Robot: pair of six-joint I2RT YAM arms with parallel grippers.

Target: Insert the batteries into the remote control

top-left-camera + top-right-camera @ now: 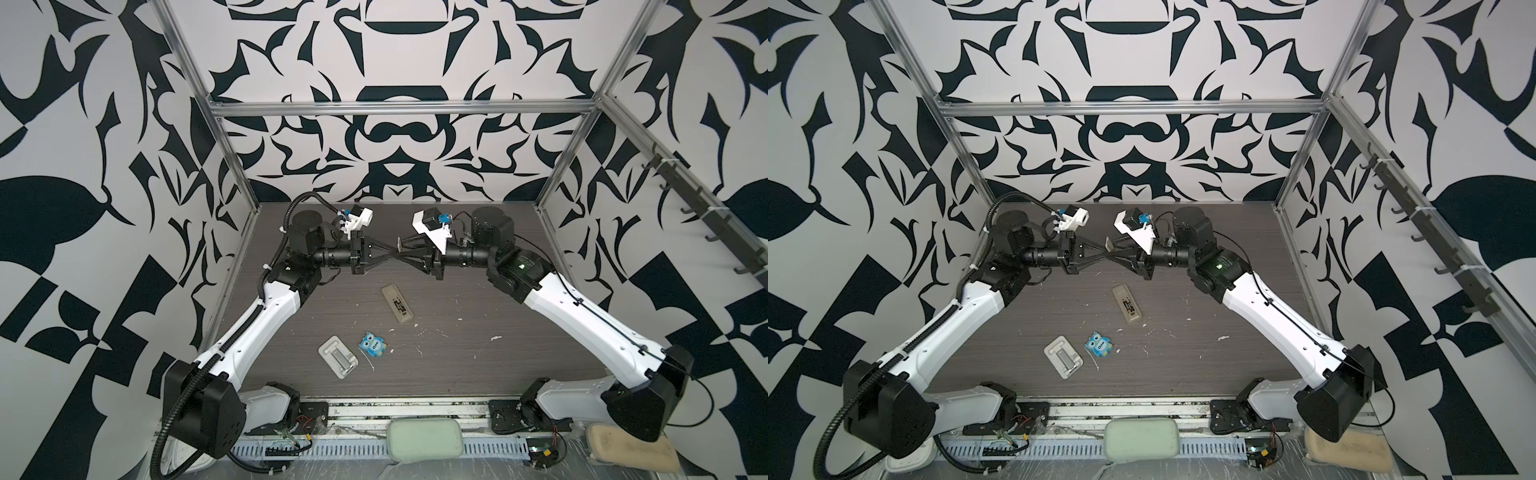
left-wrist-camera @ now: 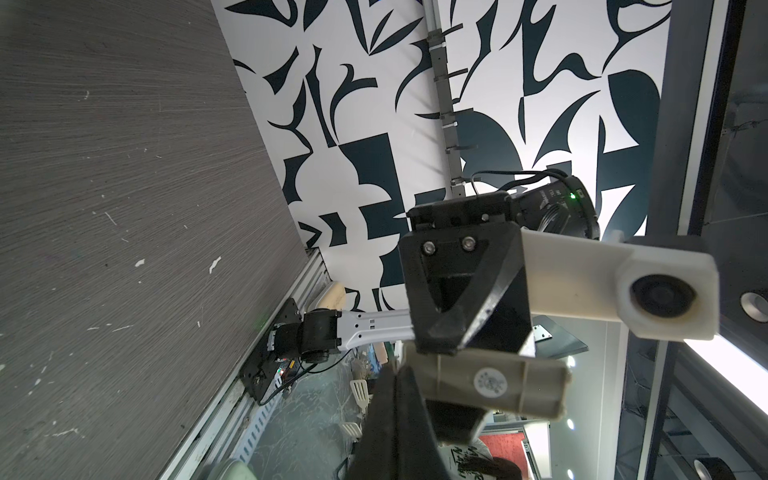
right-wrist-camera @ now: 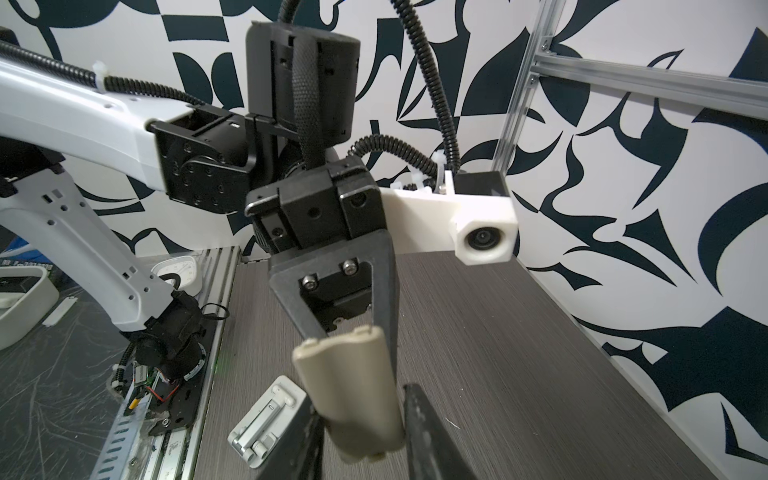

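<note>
- Grey tabletop [image 1: 478,365] is carrying the remote control [image 1: 397,309], bay up, mid-frame.
- My left gripper [image 1: 394,254] is clamping the battery cover [image 3: 351,374]; my right gripper [image 3: 361,409] is straddling it, grip unclear.
- Handover, I judge; refitting is needing bay alignment.

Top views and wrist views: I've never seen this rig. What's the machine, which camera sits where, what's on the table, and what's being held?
Two robot arms, each ending in a pincer. Both top views look down from overhead; each wrist view rides on an arm. On the table lie the remote control, back up, a white tray and a blue owl. The left pincer is shut on a beige cover; the right pincer straddles it, grip unclear.
</note>
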